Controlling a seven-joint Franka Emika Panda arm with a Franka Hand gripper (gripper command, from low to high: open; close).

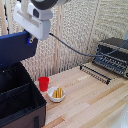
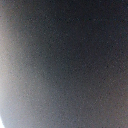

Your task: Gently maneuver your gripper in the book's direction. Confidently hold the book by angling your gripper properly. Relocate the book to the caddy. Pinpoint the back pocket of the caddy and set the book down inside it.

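Observation:
The dark navy book [image 1: 15,47] hangs flat-faced in the air at the exterior view's left, above the caddy [image 1: 22,107]. My white gripper [image 1: 31,39] is shut on the book's upper right corner, and its fingers are mostly hidden against the cover. The caddy is a large black box at the lower left, with a black inner wall [image 1: 15,92] across it. The back pocket [image 1: 11,80] lies behind that wall, right under the book's lower edge. In the wrist view a blurred dark surface [image 2: 65,60] fills the frame, so nothing there can be told apart.
A red cup [image 1: 44,83] and a white bowl [image 1: 56,94] with yellow pieces stand on the wooden table just right of the caddy. A black toaster oven [image 1: 112,55] with a wire rack [image 1: 96,71] pulled out sits at the back right. A cable [image 1: 70,49] droops from the arm.

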